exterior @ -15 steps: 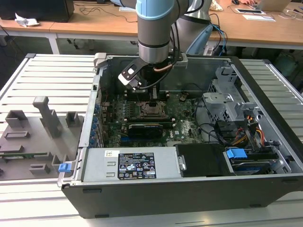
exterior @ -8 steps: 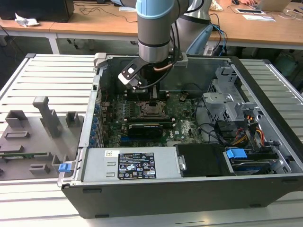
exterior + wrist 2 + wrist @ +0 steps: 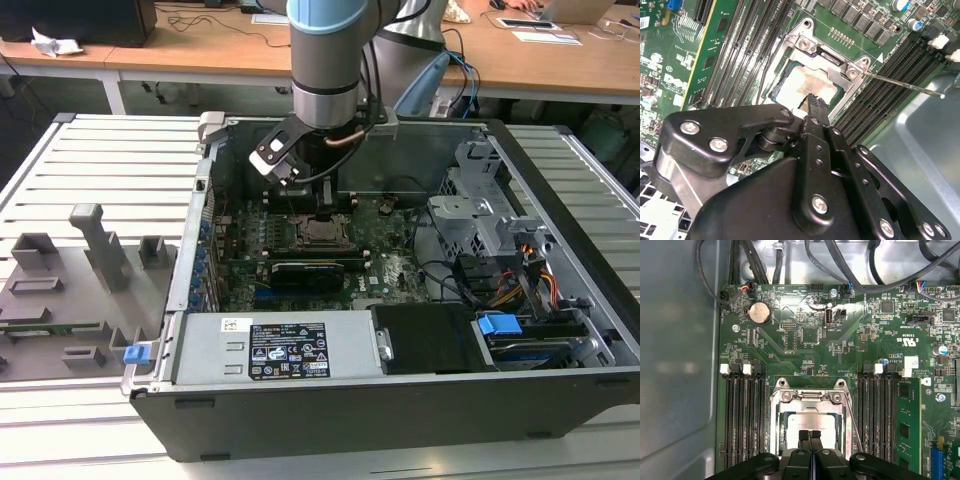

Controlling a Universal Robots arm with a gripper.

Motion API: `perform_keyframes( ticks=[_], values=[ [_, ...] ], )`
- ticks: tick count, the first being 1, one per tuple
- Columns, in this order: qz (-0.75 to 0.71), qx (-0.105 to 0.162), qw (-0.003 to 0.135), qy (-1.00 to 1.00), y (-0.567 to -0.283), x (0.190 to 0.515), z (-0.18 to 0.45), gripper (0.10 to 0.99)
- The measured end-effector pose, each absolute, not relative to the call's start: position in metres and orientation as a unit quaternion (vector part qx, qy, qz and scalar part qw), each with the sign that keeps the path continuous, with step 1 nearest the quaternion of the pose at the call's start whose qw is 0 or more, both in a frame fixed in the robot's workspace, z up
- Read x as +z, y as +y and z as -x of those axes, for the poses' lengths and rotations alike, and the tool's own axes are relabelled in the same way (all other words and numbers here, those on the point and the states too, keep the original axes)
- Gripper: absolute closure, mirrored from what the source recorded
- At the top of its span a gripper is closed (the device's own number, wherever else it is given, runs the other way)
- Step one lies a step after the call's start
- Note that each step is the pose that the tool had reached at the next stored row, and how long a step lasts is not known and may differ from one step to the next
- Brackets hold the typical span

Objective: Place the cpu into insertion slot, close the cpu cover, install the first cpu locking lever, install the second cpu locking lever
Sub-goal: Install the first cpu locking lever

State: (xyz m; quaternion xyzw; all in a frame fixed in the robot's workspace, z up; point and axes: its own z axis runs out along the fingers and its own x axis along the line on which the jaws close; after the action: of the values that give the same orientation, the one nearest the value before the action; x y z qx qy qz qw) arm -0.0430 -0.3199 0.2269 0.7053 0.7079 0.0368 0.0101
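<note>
The cpu (image 3: 807,422) (image 3: 802,85), with a pale metal top, lies flat in the insertion slot (image 3: 322,235) on the green board. The grey cpu cover (image 3: 809,396) (image 3: 832,55) lies down around it as a frame. My gripper (image 3: 810,434) (image 3: 812,100) is shut, its black fingertips together just above the chip's top, with nothing held between them. A thin metal locking lever (image 3: 902,84) (image 3: 856,427) runs beside the socket, its free end standing away from it. In the exterior view the arm (image 3: 325,60) reaches straight down into the open case over the socket.
Long black memory slots (image 3: 742,415) (image 3: 880,415) flank the socket. A black graphics card (image 3: 305,272), cables (image 3: 450,275), a drive cage (image 3: 490,215) and the case walls (image 3: 200,200) surround it. A grey fixture plate (image 3: 70,290) lies at the exterior view's left.
</note>
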Motion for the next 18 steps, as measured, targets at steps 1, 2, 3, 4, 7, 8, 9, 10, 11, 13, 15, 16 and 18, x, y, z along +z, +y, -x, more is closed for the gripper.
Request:
perform_keyframes(
  ticks=[1, 2, 3, 4, 7, 8, 9, 10, 11, 13, 15, 16, 18],
  values=[
    [-0.705, 0.037, 0.010, 0.708, -0.320, 0.228, 0.043, 0.980],
    [-0.705, 0.037, 0.010, 0.708, -0.320, 0.229, 0.043, 0.980],
    [-0.705, 0.037, 0.010, 0.708, -0.320, 0.233, 0.043, 0.980],
    [-0.705, 0.037, 0.010, 0.708, -0.320, 0.237, 0.043, 0.980],
    [-0.705, 0.037, 0.010, 0.708, -0.320, 0.242, 0.043, 0.980],
    [-0.705, 0.037, 0.010, 0.708, -0.320, 0.245, 0.043, 0.980],
    [-0.705, 0.037, 0.010, 0.708, -0.320, 0.248, 0.043, 0.980],
    [-0.705, 0.037, 0.010, 0.708, -0.320, 0.252, 0.043, 0.980],
    [-0.705, 0.037, 0.010, 0.708, -0.320, 0.255, 0.043, 0.980],
    [-0.705, 0.037, 0.010, 0.708, -0.320, 0.260, 0.043, 0.980],
    [-0.705, 0.037, 0.010, 0.708, -0.320, 0.265, 0.043, 0.980],
    [-0.705, 0.037, 0.010, 0.708, -0.320, 0.266, 0.043, 0.980],
    [-0.705, 0.037, 0.010, 0.708, -0.320, 0.267, 0.043, 0.980]
  ],
)
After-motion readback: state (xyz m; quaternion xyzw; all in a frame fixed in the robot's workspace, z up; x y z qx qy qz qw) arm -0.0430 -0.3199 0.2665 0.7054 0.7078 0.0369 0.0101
